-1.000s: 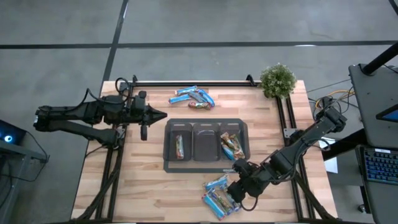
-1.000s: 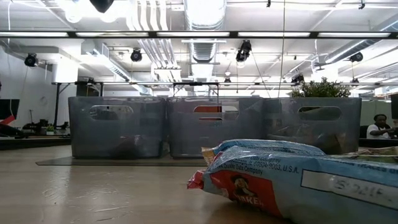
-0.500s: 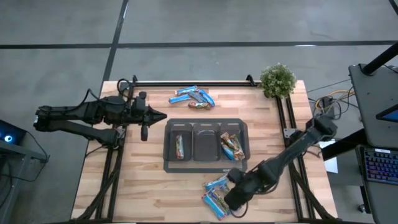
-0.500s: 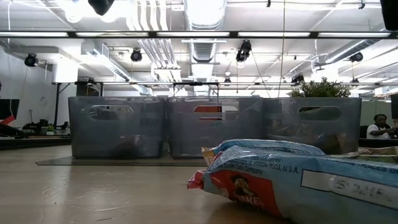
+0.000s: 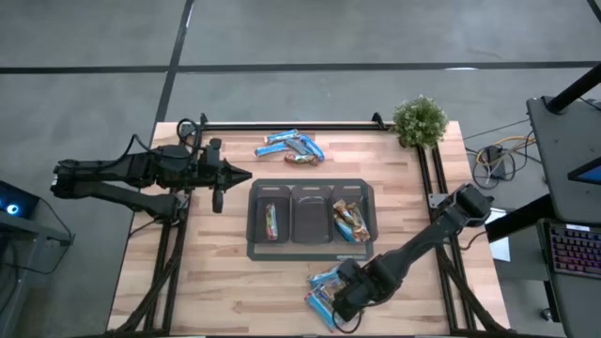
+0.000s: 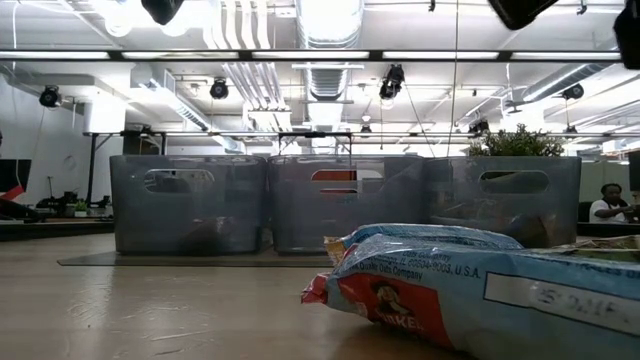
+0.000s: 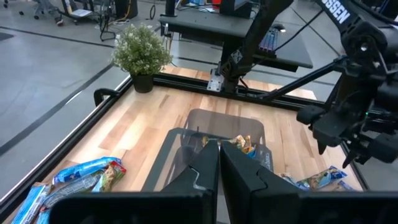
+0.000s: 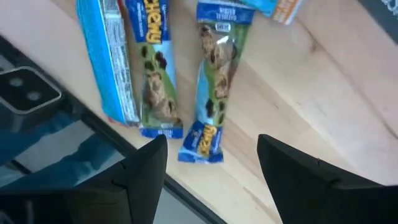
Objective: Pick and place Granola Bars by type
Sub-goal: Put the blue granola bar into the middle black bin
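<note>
Right claw (image 8: 211,165) hovers released above the blue-green wrapped granola bar (image 8: 214,93) at the bench's six o'clock edge; centre, then descend.

Table (image 6: 150,310): pale wood, seen level from its surface.
Bins (image 6: 340,200): three grey translucent compartments side by side, standing well behind the bars.
Granola Bars (image 6: 450,280): light blue wrappers with a red patch, lying very near the camera, at the right.
Plant (image 6: 515,142): green, behind the right bin.
Person (image 6: 606,203): seated far at the right edge.
Ceiling: white ducts and lamps.
</note>
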`<state>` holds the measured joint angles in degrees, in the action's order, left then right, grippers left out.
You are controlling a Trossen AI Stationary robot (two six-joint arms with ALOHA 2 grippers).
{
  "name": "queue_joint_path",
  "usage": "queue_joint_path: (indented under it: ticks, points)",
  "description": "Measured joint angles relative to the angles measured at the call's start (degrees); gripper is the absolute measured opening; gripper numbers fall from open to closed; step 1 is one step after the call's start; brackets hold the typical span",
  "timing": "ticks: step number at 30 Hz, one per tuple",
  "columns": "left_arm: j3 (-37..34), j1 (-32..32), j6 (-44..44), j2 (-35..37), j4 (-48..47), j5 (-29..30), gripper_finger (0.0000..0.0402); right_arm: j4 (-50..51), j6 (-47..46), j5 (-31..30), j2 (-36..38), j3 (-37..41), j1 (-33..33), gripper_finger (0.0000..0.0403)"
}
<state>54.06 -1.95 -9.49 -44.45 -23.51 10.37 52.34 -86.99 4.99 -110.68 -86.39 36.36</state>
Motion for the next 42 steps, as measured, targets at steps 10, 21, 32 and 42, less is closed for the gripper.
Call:
queue_joint_path:
  ticks: [10, 21, 32, 42]
  points:
    - [0.0, 0.0, -2.4, 0.0, -1.2, 0.0, 0.0000, 1.6, 3.0, 0.2, -6.8, -4.2, -0.4, 0.0239]
    - [0.0, 0.0, -3.4, 0.0, -1.6, 0.0, 0.0000, 1.8, 3.0, 0.2, -9.9, -4.2, -1.0, 0.0237]
    - [0.0, 0.0, -4.0, 0.0, -2.4, 0.0, 0.0000, 1.6, 3.2, 0.5, -13.0, -4.2, -1.5, 0.0237]
    - [0.0, 0.0, -4.0, 0.0, -2.4, 0.0, 0.0000, 1.7, 3.3, 1.3, -13.2, -4.2, -1.6, 0.0215]
